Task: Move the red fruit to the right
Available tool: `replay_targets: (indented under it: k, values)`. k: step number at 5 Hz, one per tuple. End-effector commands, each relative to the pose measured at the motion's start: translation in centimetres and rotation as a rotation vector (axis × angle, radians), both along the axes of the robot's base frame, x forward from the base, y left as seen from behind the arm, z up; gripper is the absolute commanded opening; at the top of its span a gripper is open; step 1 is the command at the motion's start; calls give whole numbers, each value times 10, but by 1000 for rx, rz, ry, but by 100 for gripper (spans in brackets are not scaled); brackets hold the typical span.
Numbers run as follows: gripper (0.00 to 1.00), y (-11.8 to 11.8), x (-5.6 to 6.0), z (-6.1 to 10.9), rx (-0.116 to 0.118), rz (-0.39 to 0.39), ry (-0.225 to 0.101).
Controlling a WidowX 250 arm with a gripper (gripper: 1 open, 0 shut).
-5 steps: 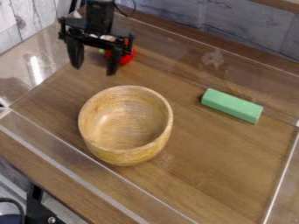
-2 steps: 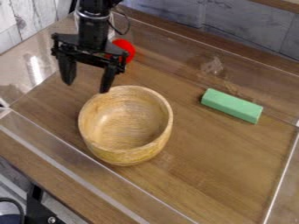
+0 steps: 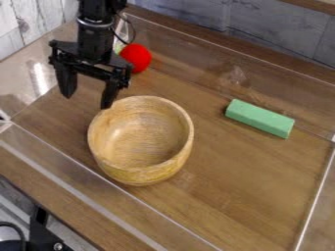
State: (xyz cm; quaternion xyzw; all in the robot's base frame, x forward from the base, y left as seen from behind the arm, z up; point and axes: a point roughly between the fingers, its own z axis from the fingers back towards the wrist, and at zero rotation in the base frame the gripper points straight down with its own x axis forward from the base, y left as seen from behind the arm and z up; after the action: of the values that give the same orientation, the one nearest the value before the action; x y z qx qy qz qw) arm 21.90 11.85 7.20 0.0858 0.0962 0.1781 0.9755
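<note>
Biggest thing is the wooden tabletop (image 3: pixel 236 176), running under all of it. Next, the wooden bowl (image 3: pixel 141 140), its rim just beside our gripper (image 3: pixel 86 96), on the near side & a bit to the right in view. Then the gripper itself: dark fingers spread apart, nothing btwn them that we can see, tips low nr the table; can't tell if they touch it. Green block (image 3: pixel 260 119) lies well apart from the gripper, off to the right, past the bowl.

Smallest is the red fruit (image 3: pixel 135 57): on the table, up & right of the gripper in view, just beyond the fingers on the far side, prob. not gripped. Part of it is hard to make out behind the arm.

Handling: looks like a light toy, prob. firm plastic w/ a smooth skin, so not fragile but apt to roll or slip. We'd straddle it from above, fingers at its widest part, a touch below the middle if poss., & squeeze gently. Pinch too high & it may squirt out. Gripper needs to shift back toward it first, then carry it right, clear of the bowl rim.
</note>
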Motion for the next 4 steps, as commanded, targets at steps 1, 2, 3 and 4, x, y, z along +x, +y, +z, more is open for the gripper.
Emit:
replay_targets:
  k: [1,2,3,4]
  values:
    - [100,16,1,-1,14,-21,-22]
    - [100,20,-2,15,12,28,-9]
    - [100,20,-3,29,10,68,-3]
    - [100,27,-8,29,7,116,1]
